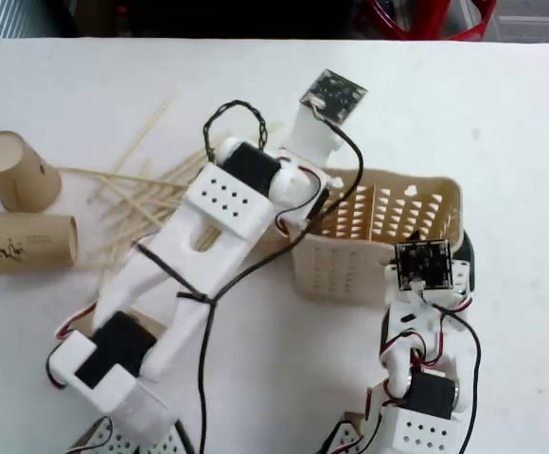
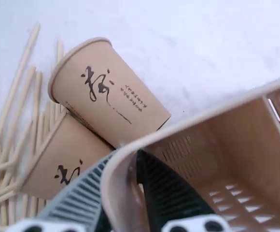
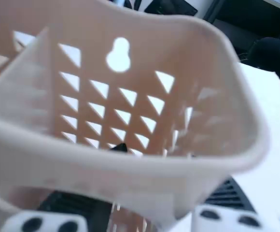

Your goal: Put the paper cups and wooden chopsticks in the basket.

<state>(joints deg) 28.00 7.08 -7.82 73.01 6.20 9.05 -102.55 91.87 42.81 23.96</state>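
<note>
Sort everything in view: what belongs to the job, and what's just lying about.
Job: paper cups, wooden chopsticks, basket, its wall held in the left gripper.
Lying about: red object beyond the far edge of the table.

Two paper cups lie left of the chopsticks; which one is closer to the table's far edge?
The paper cup that shows only faint print in the high view. The other cup, with its dark print facing up, lies nearer the arms' bases.

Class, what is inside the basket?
One finger of the left end effector sits inside the basket rim; the visible floor holds no cups or chopsticks. An arm covers one corner from above.
</note>
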